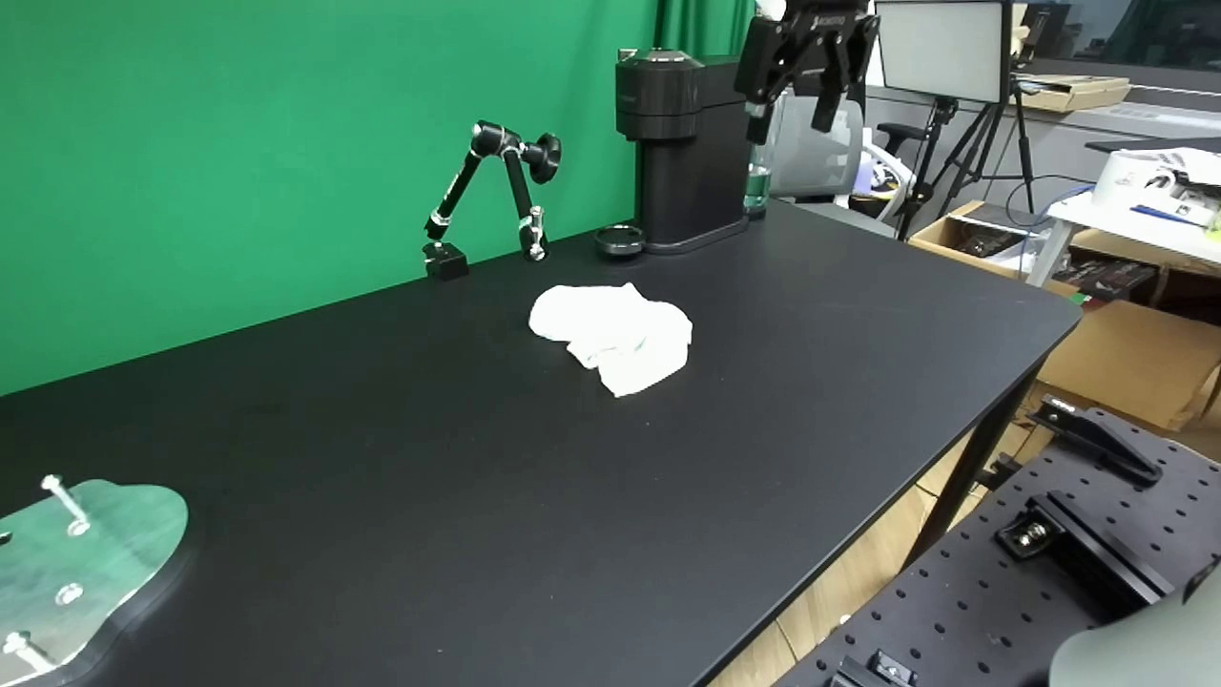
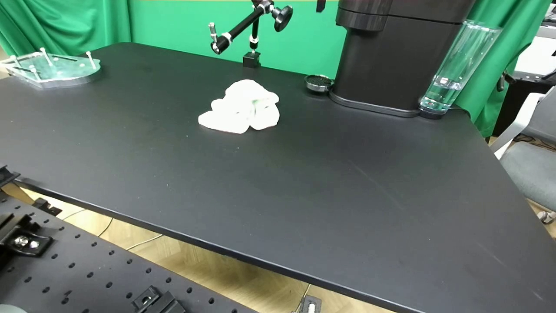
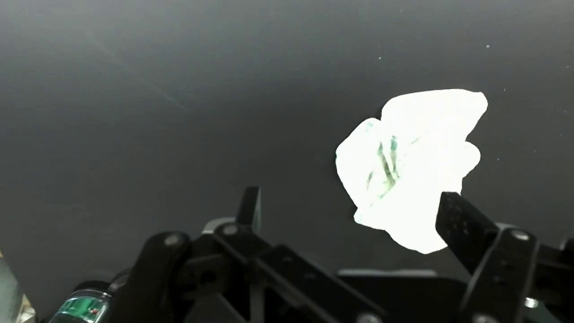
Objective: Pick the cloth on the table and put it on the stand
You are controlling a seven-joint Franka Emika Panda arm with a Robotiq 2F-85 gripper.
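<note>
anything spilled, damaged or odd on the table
Nothing looks clearly spilled or damaged. The white cloth lies crumpled on the black table; oddest are the greenish streaks on it in the wrist view, standing out against the white. Stains, print or shading, I can't tell.

Bright, even room light. Crumpled white fabric cloth (image 3: 417,175) overexposed in all three views, most folds washed out. Soft grey sheen on the matte black tabletop (image 3: 224,112) in the wrist view, where the black two-fingered gripper (image 3: 349,197) looks dark, slightly blurred. Gentle fold shadows on the green fabric curtain (image 2: 65,26), far left in an exterior view.
</note>
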